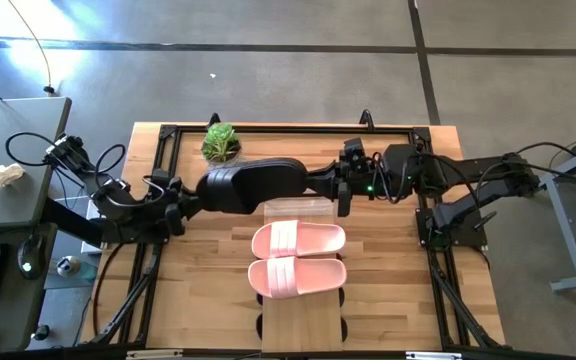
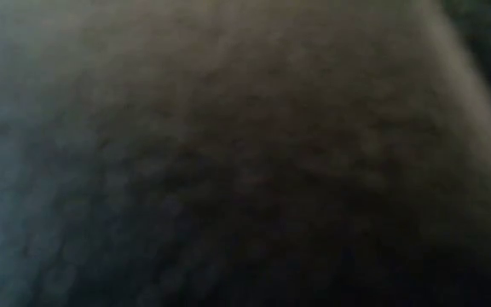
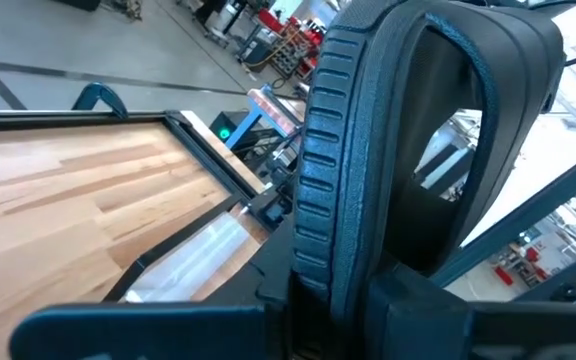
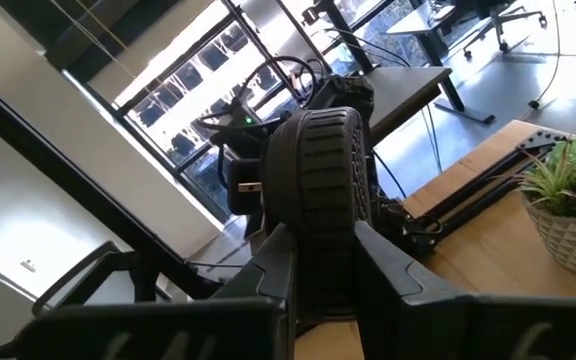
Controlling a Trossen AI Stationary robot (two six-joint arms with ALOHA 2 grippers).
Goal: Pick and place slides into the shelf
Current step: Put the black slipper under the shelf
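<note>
Grippers left (image 1: 190, 200) and right (image 1: 330, 182) each clamp one end of a black slide (image 1: 251, 186).

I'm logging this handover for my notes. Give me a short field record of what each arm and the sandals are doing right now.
held item: black slide, lifted above the table
left gripper: jaws closed on one end of the black slide
right gripper: jaws closed on its other end
pink slides: pair side by side on the shelf
plant: far edge of table
low view: blocked, nothing readable
</note>
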